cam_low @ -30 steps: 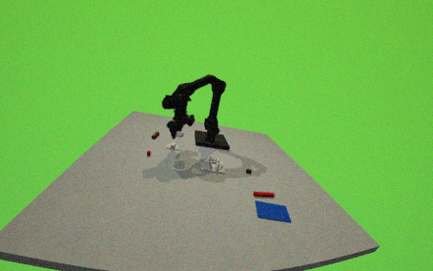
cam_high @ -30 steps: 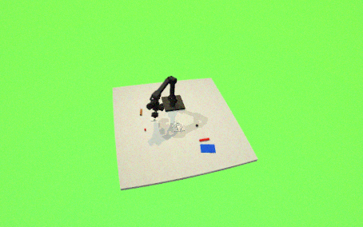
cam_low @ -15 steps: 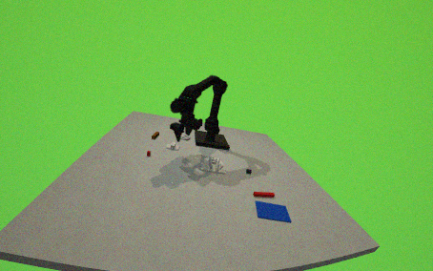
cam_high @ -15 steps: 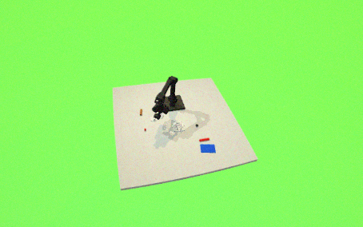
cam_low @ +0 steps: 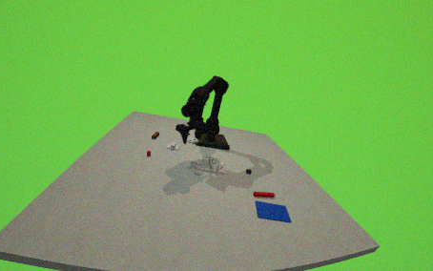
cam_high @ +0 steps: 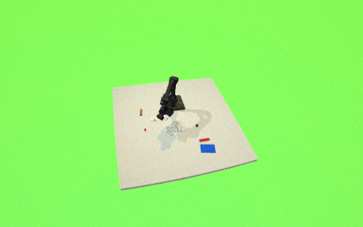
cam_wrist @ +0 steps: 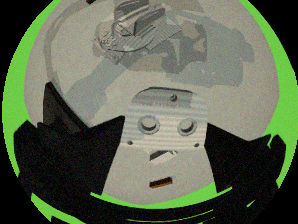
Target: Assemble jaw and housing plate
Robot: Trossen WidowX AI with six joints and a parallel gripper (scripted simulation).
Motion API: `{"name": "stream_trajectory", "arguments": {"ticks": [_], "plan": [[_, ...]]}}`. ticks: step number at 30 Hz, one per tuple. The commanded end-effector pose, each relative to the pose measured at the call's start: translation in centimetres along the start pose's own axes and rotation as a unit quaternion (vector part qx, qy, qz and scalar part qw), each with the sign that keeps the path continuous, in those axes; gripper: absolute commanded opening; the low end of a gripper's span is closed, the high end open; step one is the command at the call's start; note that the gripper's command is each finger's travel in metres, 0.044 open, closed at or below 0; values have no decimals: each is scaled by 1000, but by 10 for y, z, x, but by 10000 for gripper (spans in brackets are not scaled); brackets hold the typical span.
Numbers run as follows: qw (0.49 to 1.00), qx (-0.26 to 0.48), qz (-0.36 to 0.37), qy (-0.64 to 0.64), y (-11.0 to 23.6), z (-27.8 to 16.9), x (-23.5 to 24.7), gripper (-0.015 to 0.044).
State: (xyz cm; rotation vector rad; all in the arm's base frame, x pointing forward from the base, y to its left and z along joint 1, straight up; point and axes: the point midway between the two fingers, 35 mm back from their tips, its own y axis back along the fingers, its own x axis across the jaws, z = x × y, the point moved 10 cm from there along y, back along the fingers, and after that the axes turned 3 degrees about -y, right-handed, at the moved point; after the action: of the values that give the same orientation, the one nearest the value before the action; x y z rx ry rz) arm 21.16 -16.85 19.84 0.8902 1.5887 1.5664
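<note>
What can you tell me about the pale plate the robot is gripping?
The plate is pale grey with fine ridges, perhaps metal or plastic. Its far corners look rounded. Two raised round rings sit side by side, with smaller dark spots near the edges. It is held above the table, between the two dark fingers of the tool.

Showed black on the arm [cam_high: 173, 85] [cam_low: 220, 86]; pale, speckled beige on the board [cam_high: 140, 168] [cam_low: 119, 215] [cam_wrist: 255, 100] (greyer in the exterior view); red on the rod [cam_high: 204, 140] [cam_low: 263, 195]; blue on the flat panel [cam_high: 208, 149] [cam_low: 273, 212]; orange-brown on the block [cam_high: 141, 112] [cam_low: 155, 135] [cam_wrist: 161, 183]. Bore light and mid-grey stripes across the housing plate [cam_high: 165, 117] [cam_low: 192, 141] [cam_wrist: 167, 137].
</note>
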Motion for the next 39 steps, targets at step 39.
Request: {"name": "stream_trajectory", "arguments": {"ticks": [39], "plan": [[922,-4,8,-386,1,93,85,351]]}}
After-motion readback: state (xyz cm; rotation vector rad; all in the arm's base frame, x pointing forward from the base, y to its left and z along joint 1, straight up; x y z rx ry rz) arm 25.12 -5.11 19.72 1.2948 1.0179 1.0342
